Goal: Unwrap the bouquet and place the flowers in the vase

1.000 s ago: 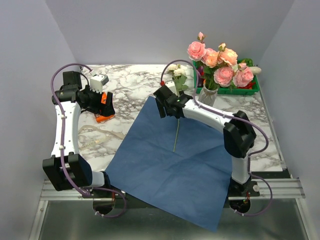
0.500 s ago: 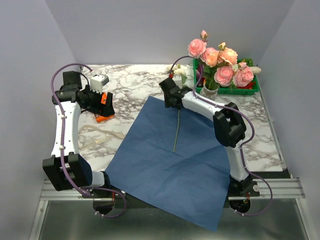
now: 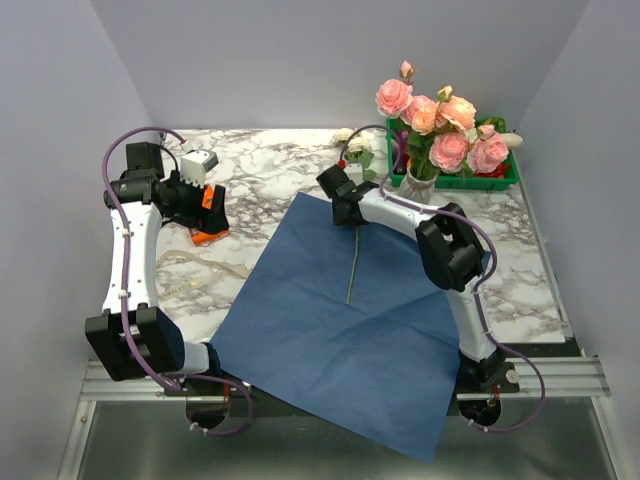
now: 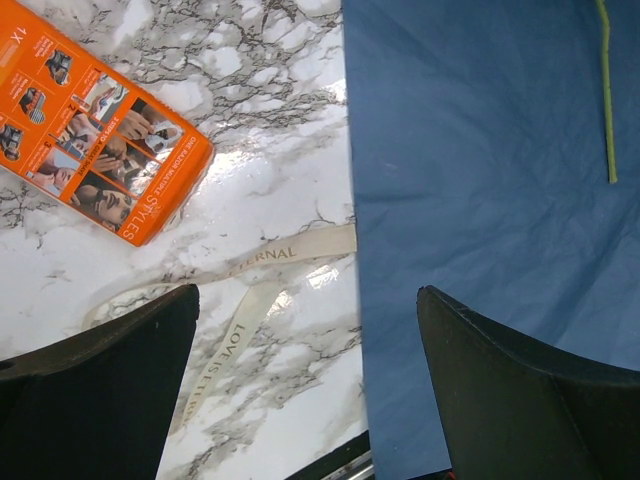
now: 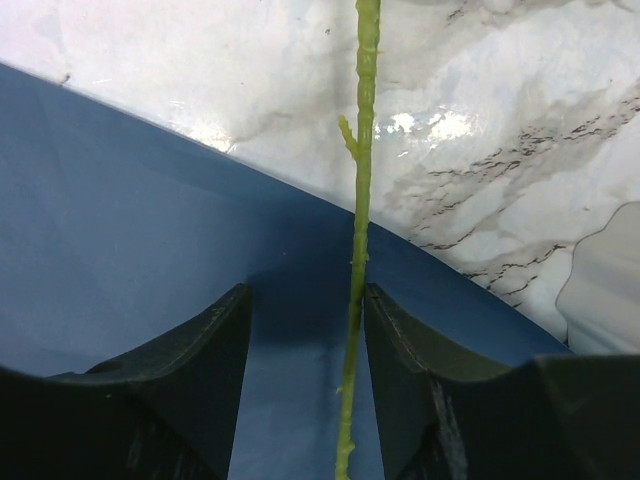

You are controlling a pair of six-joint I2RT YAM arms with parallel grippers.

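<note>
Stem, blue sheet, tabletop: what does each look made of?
Stem: probably plastic, matte yellow-green, with moulded nubs along it. Blue sheet: looks like paper, matte, faintly creased. Tabletop: marble-look, white with grey veins, glossy by its glare; real stone or laminate can't be told.

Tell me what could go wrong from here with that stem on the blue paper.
1. The stem sits off-centre between the jaws of the right gripper, near one finger; being thin, it may slip or twist when pinched.
2. The jaws are low over the blue paper, so they might catch it too.
3. The vase is small and already full of roses; pushing another in could tip it.
</note>
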